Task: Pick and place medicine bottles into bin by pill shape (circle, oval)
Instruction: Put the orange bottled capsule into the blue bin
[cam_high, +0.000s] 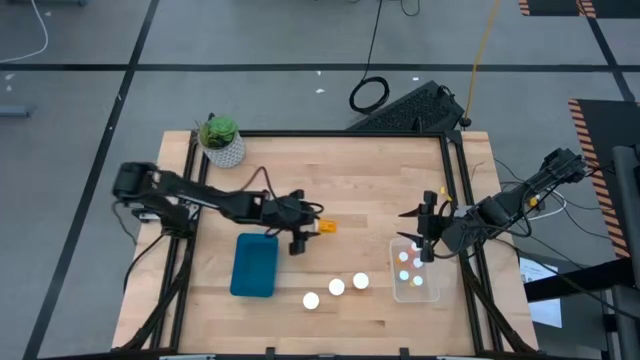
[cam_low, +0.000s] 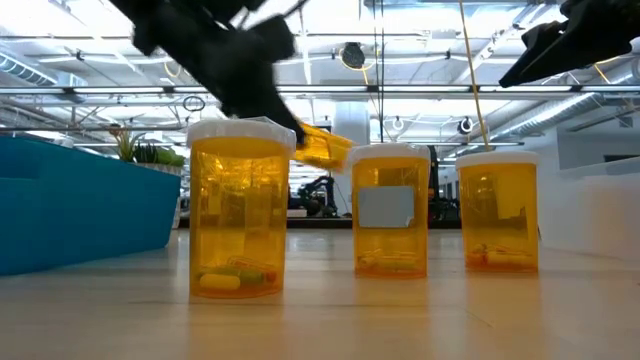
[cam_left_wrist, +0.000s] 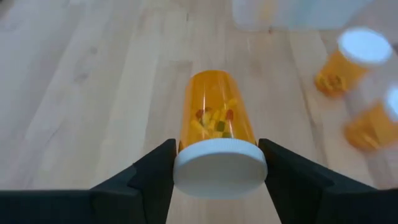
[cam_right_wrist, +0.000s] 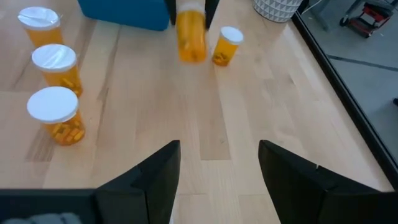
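Item: medicine bottle, translucent orange with white cap (cam_left_wrist: 217, 134), held by the left pincer (cam_left_wrist: 217, 171), whose fingers pinch it at the cap end; the body points forward above the table (cam_high: 360, 180), just beside the blue bin (cam_high: 254, 265).

Handling, as we judge it: light, rigid plastic, smooth and likely slippery on the body. The cap rim gives the firmer hold; loose pills inside will shift when tilted. It is not fragile, but will roll if dropped on its side.

Stock remaining: three capped bottles (cam_high: 336, 287) standing in a row on the table between the bins; one more (cam_right_wrist: 227, 45) stands farther off, near the left arm.

Clear bin (cam_high: 416, 290): we see several bottles already in it.

Right pincer (cam_right_wrist: 217, 158): spread, empty, hovering over the clear bin.
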